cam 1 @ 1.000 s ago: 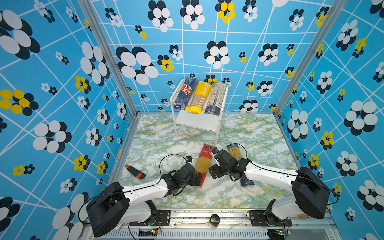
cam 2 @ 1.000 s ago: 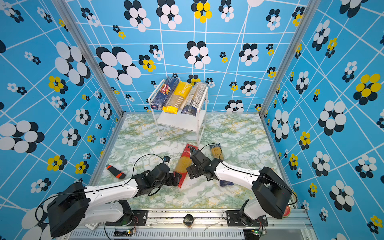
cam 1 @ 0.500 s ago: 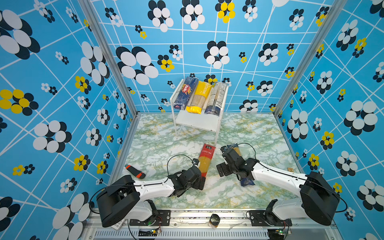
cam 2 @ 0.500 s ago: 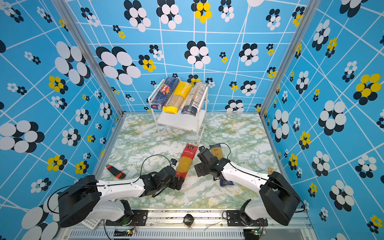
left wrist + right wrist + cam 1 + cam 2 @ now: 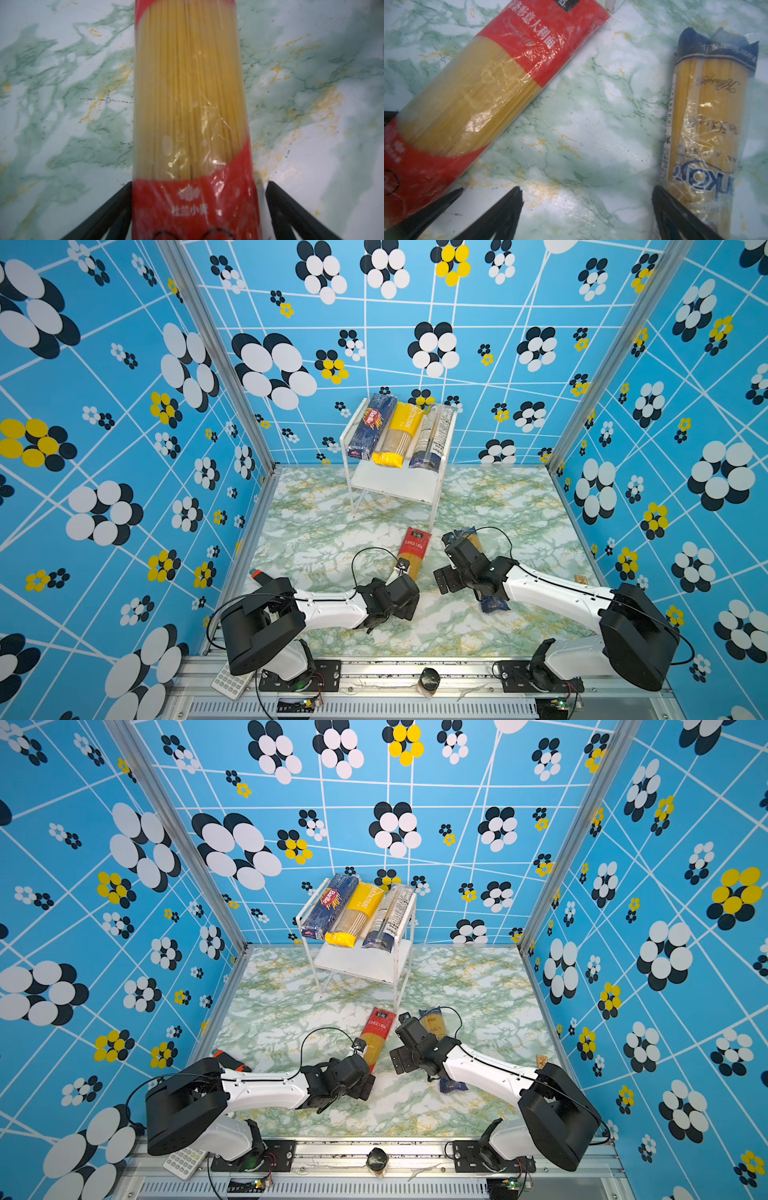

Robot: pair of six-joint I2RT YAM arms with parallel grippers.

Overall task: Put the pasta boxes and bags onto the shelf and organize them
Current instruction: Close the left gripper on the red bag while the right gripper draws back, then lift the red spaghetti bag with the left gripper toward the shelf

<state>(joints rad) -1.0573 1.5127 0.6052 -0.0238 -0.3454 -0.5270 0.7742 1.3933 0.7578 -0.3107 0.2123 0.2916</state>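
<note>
Green-veined marble tabletop (image 5: 316,531) carries everything here. At its left edge, a short black-and-orange object (image 5: 226,1058) lies partly hidden behind the left arm.

The left pincer (image 5: 199,184) sits low over the near end of a clear spaghetti bag with red ends (image 5: 411,556). Its jaws are apart, 1 finger on each side of the red band, and they are not squeezing it. This bag lies flat on the tabletop, its far end close to a front leg of the shelf.

The small white 2-tier shelf (image 5: 395,483) stands at the back. Its top board holds 3 packs side by side: a dark blue Barilla box (image 5: 372,427), a yellow bag (image 5: 399,435), then a white-labelled bag with blue ends (image 5: 432,437).

The right pincer (image 5: 587,189) hangs with jaws wide apart over bare marble, between the red-ended bag and a gold-labelled clear bag with blue ends (image 5: 708,116). 1 finger overlaps that bag's edge; whether it touches, I cannot tell. This bag lies flat, mostly under the right arm in both top views.
</note>
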